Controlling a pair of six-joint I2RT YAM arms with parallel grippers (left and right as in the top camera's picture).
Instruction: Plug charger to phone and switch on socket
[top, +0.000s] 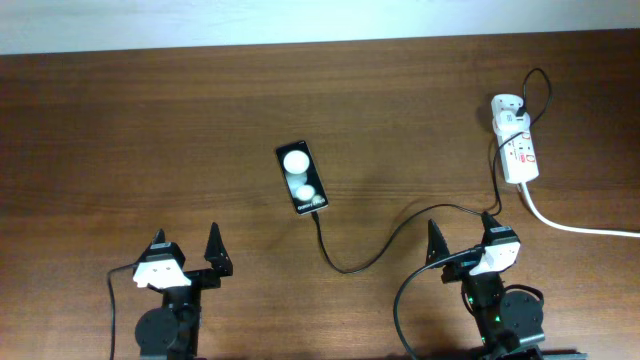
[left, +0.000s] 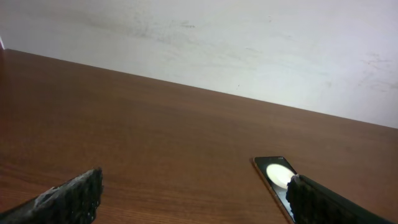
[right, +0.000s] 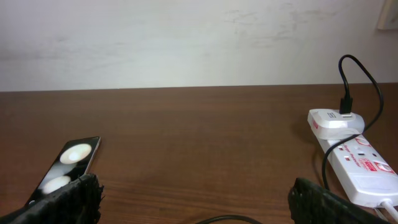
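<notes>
- Left gripper (top: 186, 240) sits raised at my near edge of the table (top: 150, 120), jaws spread wide and holding nothing. It is well apart from everything the task needs.
- Right gripper (top: 461, 228) is parked the same way, jaws apart and empty. The charger (top: 350, 271) cable runs close past its outer finger.
- The phone (top: 302, 178) lies flat near the middle of the table, its two white circles facing up, between the two arms and further out.
- From overhead, the connector tip (top: 315, 214) meets the phone's near end, so I judge the plug-in step done. I cannot confirm from here that it is fully seated.
- At the far right, the white plug adapter (right: 336, 121) stands in the end of the socket (right: 360, 165), with the black cable looping up out of it.
- What I judge is left is the switch. I cannot tell from any view whether it is on or off, and no indicator light shows clearly.
- That job looks like one for the right arm, which is the nearer one. The thick white cord (top: 580, 228) trails off to the right.
- Writing: the strip carries small red markings and a red label, too small for me to read. The tiny text on the phone is also illegible, and I can make out no brand.
</notes>
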